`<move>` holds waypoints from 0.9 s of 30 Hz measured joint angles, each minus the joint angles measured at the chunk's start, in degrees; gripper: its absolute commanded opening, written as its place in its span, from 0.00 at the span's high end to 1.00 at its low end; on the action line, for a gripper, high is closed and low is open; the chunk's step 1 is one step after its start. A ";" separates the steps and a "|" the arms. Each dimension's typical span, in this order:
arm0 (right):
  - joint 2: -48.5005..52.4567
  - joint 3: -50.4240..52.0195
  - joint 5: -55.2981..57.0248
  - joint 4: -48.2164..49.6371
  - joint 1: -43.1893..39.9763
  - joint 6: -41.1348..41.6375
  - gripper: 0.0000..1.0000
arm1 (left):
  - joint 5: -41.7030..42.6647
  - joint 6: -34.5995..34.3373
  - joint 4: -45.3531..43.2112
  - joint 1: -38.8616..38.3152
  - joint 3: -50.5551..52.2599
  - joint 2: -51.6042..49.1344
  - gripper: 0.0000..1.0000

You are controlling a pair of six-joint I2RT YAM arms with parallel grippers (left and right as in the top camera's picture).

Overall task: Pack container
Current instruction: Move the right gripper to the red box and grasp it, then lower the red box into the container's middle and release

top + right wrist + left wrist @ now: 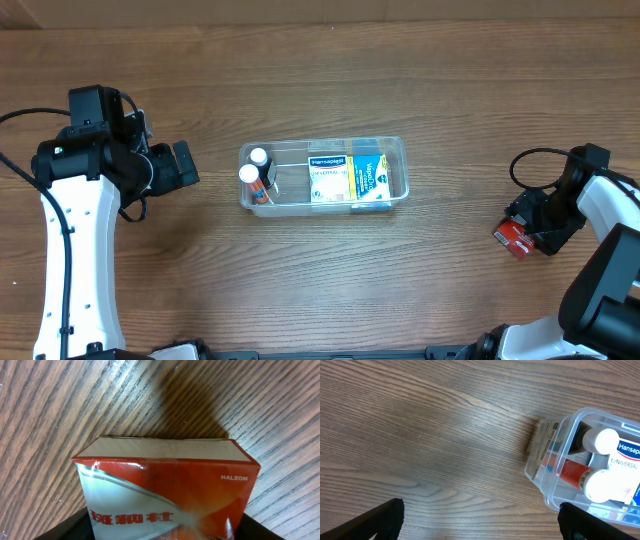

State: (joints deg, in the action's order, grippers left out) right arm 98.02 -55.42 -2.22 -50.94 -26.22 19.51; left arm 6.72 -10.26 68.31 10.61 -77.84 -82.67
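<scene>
Overhead, the right gripper point(522, 236), by the right edge, pinches the red box point(512, 240), so lift it gently toward the container point(292, 186) mid-table; the left gripper point(190, 168) sits spread wide and empty.

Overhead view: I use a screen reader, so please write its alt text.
A clear container at centre holds two white-capped bottles and boxes. The right gripper holds a red box at far right; the left gripper is open at left.

A brown wood-grain table point(320, 280) fills every view, evenly lit with soft shadows.
</scene>
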 measured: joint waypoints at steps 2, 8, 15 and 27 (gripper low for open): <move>0.00 -0.02 -0.26 -0.15 0.00 0.00 0.32 | 0.00 -0.02 0.02 0.00 0.00 0.00 0.00; 0.26 -7.30 -1.92 -10.03 0.26 -0.02 0.28 | 0.00 0.00 0.02 0.00 0.00 0.00 0.00; -7.54 -29.86 -1.88 -25.55 20.33 -1.49 0.29 | 0.00 0.00 0.02 0.00 0.00 0.00 0.00; -1.31 -42.18 1.03 -9.97 66.18 10.71 0.30 | 0.00 0.00 0.50 0.00 0.00 0.00 0.00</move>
State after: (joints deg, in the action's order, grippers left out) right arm 96.71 -97.60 -1.19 -60.90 39.97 30.22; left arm 6.72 -10.26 68.82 10.61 -77.84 -82.67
